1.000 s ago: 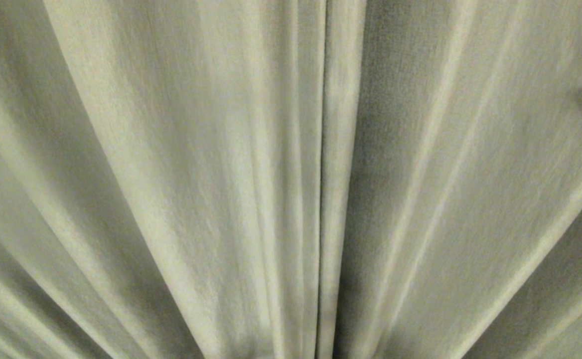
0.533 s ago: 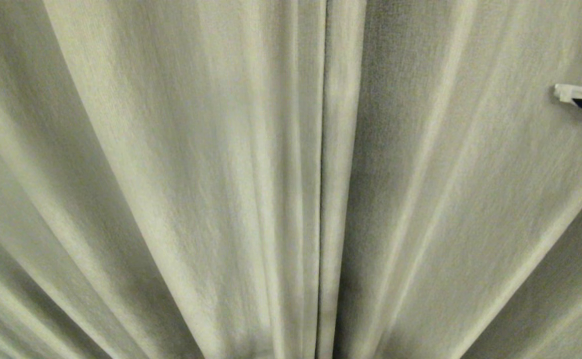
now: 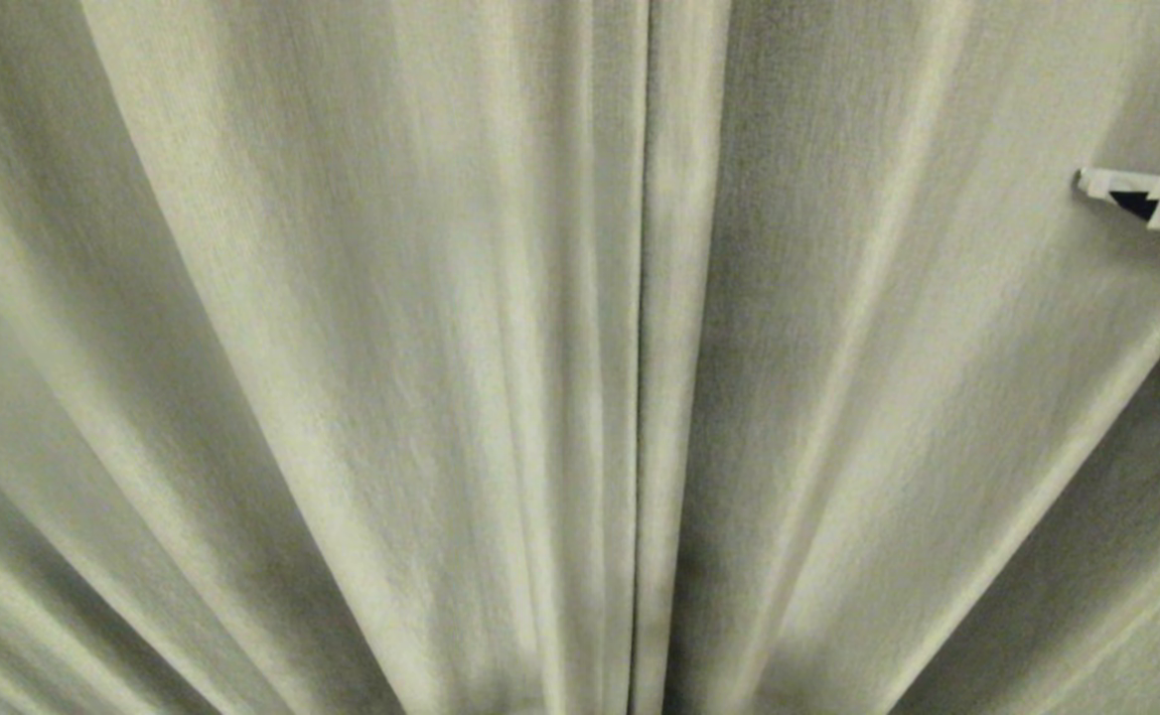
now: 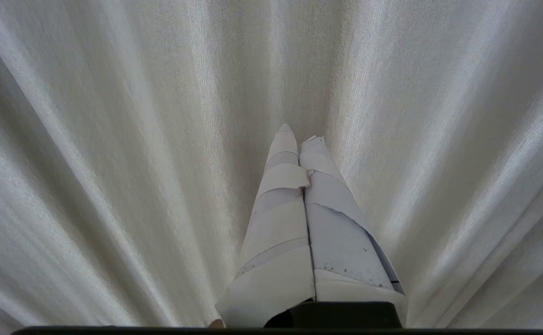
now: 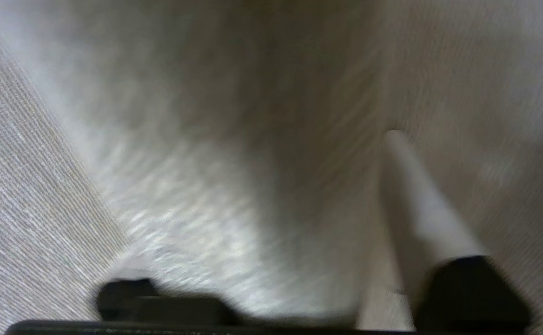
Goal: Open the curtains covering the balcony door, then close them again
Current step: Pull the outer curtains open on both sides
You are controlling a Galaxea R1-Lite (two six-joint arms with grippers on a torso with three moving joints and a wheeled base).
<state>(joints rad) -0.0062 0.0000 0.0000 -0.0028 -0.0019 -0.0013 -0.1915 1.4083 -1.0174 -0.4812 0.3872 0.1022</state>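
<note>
Bunching between right gripper [image 5: 271,218] fingers [image 5: 420,218]: fold of curtains [image 3: 441,348].

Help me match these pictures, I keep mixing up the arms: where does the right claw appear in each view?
Head view: the white-taped right claw pokes in at the right edge, against the cream-white woven curtains.
Left wrist view: not in it; only the left claw, shut.
Right wrist view: one taped finger shows, fabric bulging beside it.
Shared landmark: the curtains' vertical folds.
</note>
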